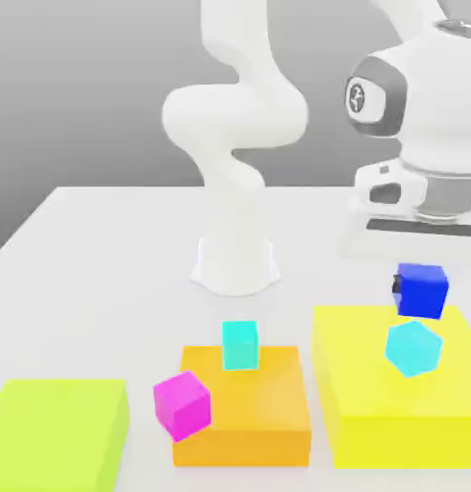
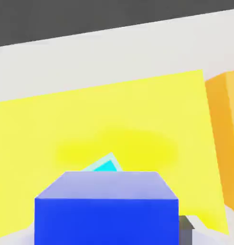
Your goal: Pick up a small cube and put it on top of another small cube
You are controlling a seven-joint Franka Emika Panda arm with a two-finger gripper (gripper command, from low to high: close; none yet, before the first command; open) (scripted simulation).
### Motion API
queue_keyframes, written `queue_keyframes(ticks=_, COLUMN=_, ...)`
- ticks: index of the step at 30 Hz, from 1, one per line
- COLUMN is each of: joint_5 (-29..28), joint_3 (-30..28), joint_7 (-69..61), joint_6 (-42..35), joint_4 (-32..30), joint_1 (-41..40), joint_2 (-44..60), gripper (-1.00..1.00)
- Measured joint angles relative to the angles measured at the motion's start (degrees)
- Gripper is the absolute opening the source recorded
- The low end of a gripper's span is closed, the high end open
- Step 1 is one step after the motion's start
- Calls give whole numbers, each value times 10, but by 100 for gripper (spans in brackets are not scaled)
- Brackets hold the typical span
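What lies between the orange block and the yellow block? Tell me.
Only a narrow strip of bare white table, as the exterior view shows.

Sky-cyan cube (image 2: 107,166) partly hidden

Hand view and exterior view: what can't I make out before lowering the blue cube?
- Sky-cyan cube: in the hand view, mostly hidden behind the blue cube.
- Blue cube's underside: exterior view, faces away from the camera, so any gap above the sky-cyan cube can't be judged.
- Lime block: exterior view, cut off by the picture's edge.
- Orange block's far side: hand view, cut off by the edge.
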Motion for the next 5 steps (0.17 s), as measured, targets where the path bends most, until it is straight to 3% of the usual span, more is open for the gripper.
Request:
queue_keyframes(ticks=1, joint_5=-6, joint_3=2, joint_7=5, joint_6=17, joint_4=-4, joint_1=1, joint_2=14, gripper=-100)
queue_keyframes(ticks=2, joint_5=-10, joint_3=3, joint_7=9, joint_6=30, joint_4=-7, joint_1=1, joint_2=24, gripper=100)
queue_keyframes(ticks=5, joint_5=-10, joint_3=3, joint_7=9, joint_6=30, joint_4=-7, joint_1=1, joint_2=24, gripper=100)
